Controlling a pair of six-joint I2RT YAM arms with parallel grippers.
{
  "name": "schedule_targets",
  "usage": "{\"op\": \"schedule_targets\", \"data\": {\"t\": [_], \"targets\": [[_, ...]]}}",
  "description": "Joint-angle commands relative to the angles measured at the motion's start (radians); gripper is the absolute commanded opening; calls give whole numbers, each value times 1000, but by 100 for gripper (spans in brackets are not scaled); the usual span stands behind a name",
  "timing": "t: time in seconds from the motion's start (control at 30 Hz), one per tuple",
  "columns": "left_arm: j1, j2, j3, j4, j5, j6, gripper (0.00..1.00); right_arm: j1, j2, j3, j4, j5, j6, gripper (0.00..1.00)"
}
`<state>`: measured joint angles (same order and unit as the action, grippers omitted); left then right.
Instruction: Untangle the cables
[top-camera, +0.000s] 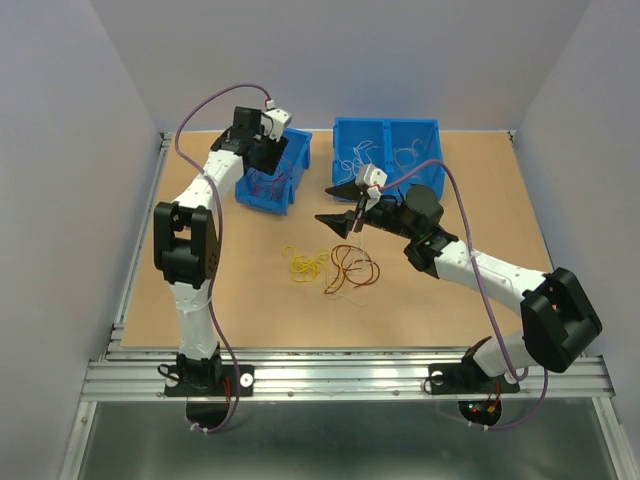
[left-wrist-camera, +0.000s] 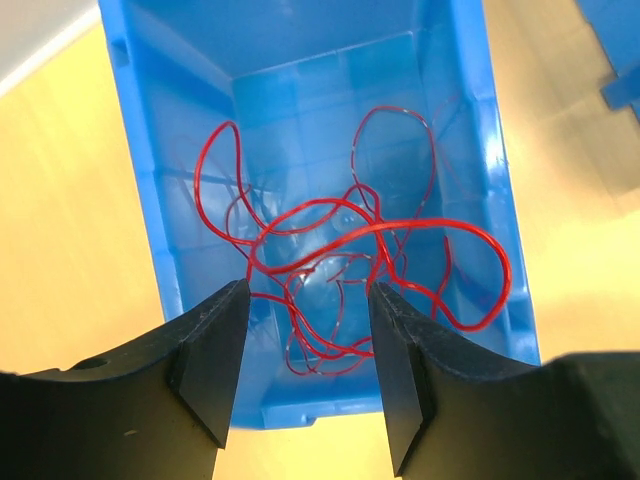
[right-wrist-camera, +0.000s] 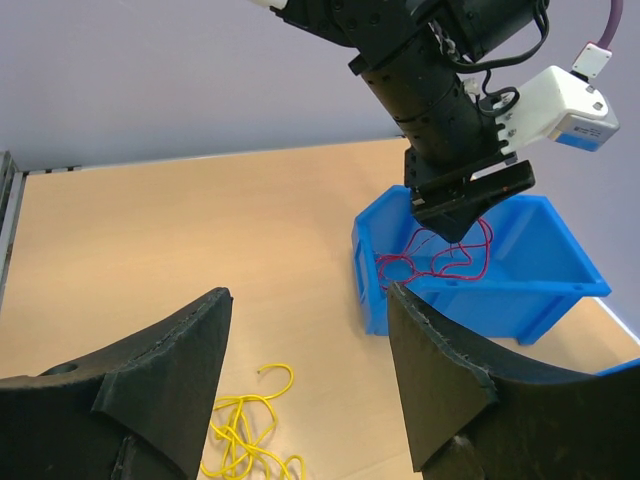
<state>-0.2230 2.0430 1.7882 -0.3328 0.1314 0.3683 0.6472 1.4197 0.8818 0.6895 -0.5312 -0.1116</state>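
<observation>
Red cables (left-wrist-camera: 350, 265) in loose, overlapping loops on the floor of a single blue bin (left-wrist-camera: 150, 200), one wide loop reaching toward the right wall in the left wrist view. Near the middle of the worktop (top-camera: 280, 320) — a small clump of yellow cables (top-camera: 305, 265). Just beside it, to the right in the overhead view, a tangle of dark red and pale cables (top-camera: 352, 270). The two heaps close together, touching or not impossible to tell. More thin white cables (top-camera: 405, 155) faintly visible in a double blue bin (top-camera: 345, 135) at the far edge, right of the single one.

Above the single bin, left hand (left-wrist-camera: 310, 300) pointing down into it, fingers (left-wrist-camera: 215, 350) apart with a clear gap and nothing pinched between them. Red loops visible through the gap, lower down in the bin. In the right wrist view, red strands directly under that hand's tips, contact or not hard to tell.

Right hand (right-wrist-camera: 308, 295) above the worktop, between the double bin and the mixed tangle — fingers (right-wrist-camera: 170, 370) spread wide, empty. Yellow cables on the wood below it. Both arms bent, the left reaching to the far left, the right angled in from the near right corner.
</observation>
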Motion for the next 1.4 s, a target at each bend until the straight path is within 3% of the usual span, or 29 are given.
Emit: {"op": "schedule_targets", "data": {"t": [0.0, 0.17, 0.37, 0.5, 0.67, 0.93, 1.3, 1.37], "targets": [[-6, -116, -45, 12, 48, 3, 61, -8, -22, -17, 56, 2, 1, 68], [-22, -158, -96, 43, 33, 24, 60, -8, -27, -20, 56, 0, 1, 68], [-85, -152, -96, 67, -122, 205, 60, -9, -21, -17, 56, -7, 0, 69], [-87, -162, -96, 31, -139, 400, 75, -9, -21, -17, 56, -10, 0, 69], [-82, -144, -47, -18, -165, 552, 75, -9, -21, -17, 56, -13, -2, 69], [-82, 6, 141, -141, -164, 629, 66, -9, -19, -14, 56, -21, 3, 69], [-82, 79, 229, -222, -70, 675, 61, -9, -28, -21, 56, -15, 0, 69], [-82, 83, 227, -221, -59, 678, 56, -8, -31, -21, 58, -16, 0, 69]]}}
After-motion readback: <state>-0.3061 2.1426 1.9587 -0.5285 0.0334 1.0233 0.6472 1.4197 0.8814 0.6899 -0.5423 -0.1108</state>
